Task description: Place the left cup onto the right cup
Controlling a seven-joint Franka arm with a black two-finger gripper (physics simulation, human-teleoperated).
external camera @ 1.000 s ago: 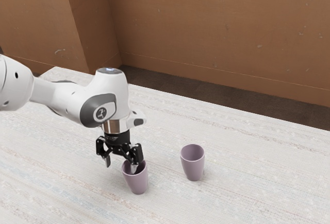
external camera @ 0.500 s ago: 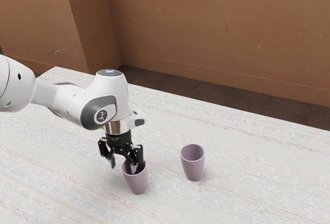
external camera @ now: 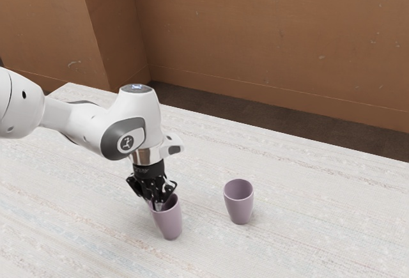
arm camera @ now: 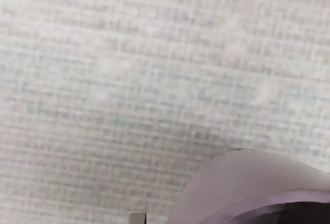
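Observation:
Two mauve cups stand on the pale table (external camera: 319, 182). The left cup (external camera: 168, 222) is just below my hand and leans slightly. My gripper (external camera: 160, 200) is shut on its rim, one finger inside the cup and one outside on the side toward the exterior view's left. The right cup (external camera: 238, 201) stands upright about a cup's width away toward the exterior view's right, untouched. In the wrist view the left cup (arm camera: 247, 185) is a large mauve shape right under the hand, with woven tabletop beyond it.
Brown walls (external camera: 268, 29) rise behind the table, with a dark floor strip (external camera: 287, 118) along its far edge. The tabletop stretches wide around both cups.
The fingers, spread wide around the left cup's rim before, have drawn together onto it. The cup now leans a little. The right cup has not moved.

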